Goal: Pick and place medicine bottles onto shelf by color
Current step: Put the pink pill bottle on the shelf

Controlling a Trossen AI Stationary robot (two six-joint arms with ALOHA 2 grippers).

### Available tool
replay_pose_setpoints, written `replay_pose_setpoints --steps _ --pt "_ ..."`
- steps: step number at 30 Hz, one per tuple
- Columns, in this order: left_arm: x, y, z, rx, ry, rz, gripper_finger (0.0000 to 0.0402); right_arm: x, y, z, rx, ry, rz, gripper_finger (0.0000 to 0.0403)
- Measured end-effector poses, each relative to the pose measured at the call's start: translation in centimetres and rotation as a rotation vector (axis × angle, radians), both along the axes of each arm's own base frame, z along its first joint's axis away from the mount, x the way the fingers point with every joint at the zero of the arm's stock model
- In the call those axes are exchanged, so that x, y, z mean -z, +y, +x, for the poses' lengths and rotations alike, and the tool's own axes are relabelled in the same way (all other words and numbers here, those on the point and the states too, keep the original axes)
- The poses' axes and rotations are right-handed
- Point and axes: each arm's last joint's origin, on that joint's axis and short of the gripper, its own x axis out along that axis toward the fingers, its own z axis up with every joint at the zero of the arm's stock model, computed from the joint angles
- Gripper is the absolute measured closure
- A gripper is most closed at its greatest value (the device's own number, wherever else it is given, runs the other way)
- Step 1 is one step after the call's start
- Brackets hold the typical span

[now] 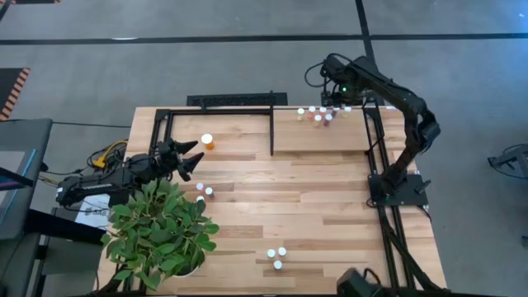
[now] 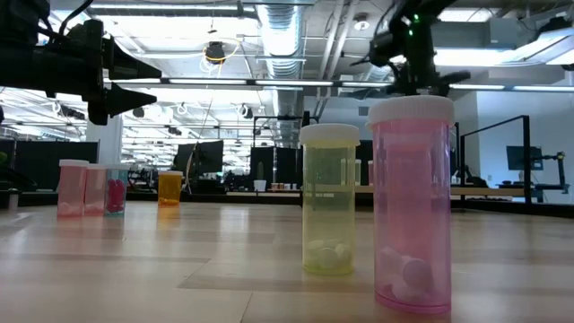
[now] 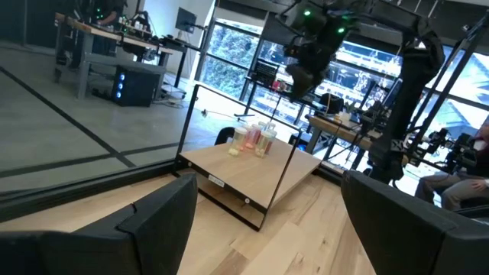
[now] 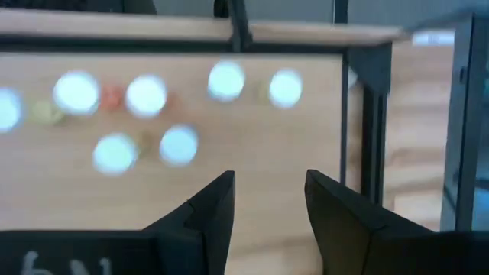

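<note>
Bottles left on the desk, the nearest pair (image 1: 204, 190) upright just beside the left gripper (image 1: 191, 160), whose jaws stand released, lie far from the right gripper (image 1: 337, 92), its empty jaws parted above the shelf (image 1: 322, 138).

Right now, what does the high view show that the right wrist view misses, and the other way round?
Only the high view shows the left gripper open beside the potted plant, the larger orange bottle, and loose vials at the table's near edge. Only the right wrist view shows the right gripper with nothing between its parted fingers, above bare board. Both show the white-capped vial cluster on the shelf.
</note>
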Motion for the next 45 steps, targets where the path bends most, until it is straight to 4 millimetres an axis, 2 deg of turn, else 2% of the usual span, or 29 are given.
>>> replay_pose_setpoints --steps 6,12,18,27,32,38,42,45 --pt "0.0 0.0 0.0 0.000 0.000 0.000 0.0090 -1.4 4.3 2.0 0.089 -0.083 0.034 0.0241" --pt "0.0 0.0 0.0 0.000 0.000 0.000 0.0090 -2.3 9.5 3.3 0.200 -0.189 0.023 0.0279" --pt "0.0 0.0 0.0 0.000 0.000 0.000 0.0090 -1.8 15.0 4.6 0.261 -0.233 0.024 0.0313" --pt "0.0 0.0 0.0 0.000 0.000 0.000 0.0090 -1.0 22.0 7.1 0.222 -0.269 0.163 0.0315" --pt "0.0 0.0 0.0 0.000 0.000 0.000 0.0090 0.4 27.8 9.1 0.202 -0.333 0.247 0.0315" --pt "0.0 0.0 0.0 -0.001 0.004 -0.001 0.0090 3.6 34.7 11.4 0.177 -0.372 0.305 0.0315" --pt "0.1 0.0 0.1 0.000 0.011 -0.002 0.0090 5.6 37.5 12.5 0.187 -0.374 0.374 0.0297" --pt "0.1 0.0 0.1 0.001 0.019 -0.003 0.0090 6.5 38.9 13.2 0.210 -0.380 0.421 0.0262"
